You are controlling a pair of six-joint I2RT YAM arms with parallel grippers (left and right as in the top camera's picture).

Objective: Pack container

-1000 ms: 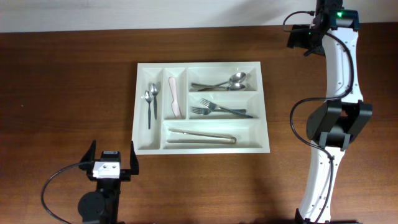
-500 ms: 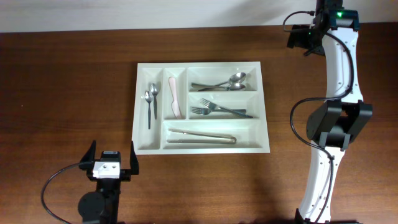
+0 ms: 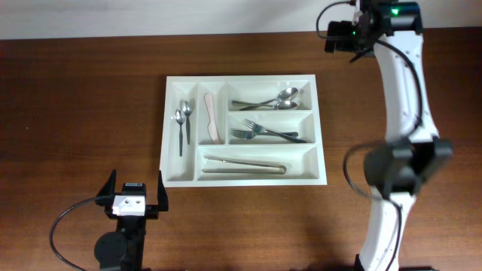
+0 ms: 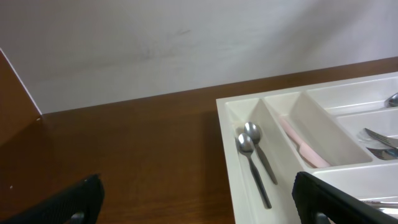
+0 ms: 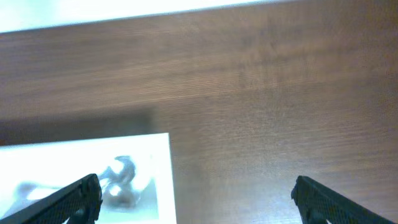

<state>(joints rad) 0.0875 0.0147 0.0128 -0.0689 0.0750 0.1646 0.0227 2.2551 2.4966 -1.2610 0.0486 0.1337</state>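
A white cutlery tray lies in the middle of the table. It holds two small spoons, a pink knife, two big spoons, forks and tongs, each in its own compartment. My left gripper is open and empty, well above the table at the front left, just off the tray's front left corner. The left wrist view shows the small spoons and pink knife. My right gripper is open and empty, high above the table's far right, beyond the tray's back right corner.
Brown wooden table with a white wall along its far edge. The right arm runs down the right side of the table.
The right arm has swung its wrist left toward the tray's back right corner. The left arm and the cutlery have not moved.
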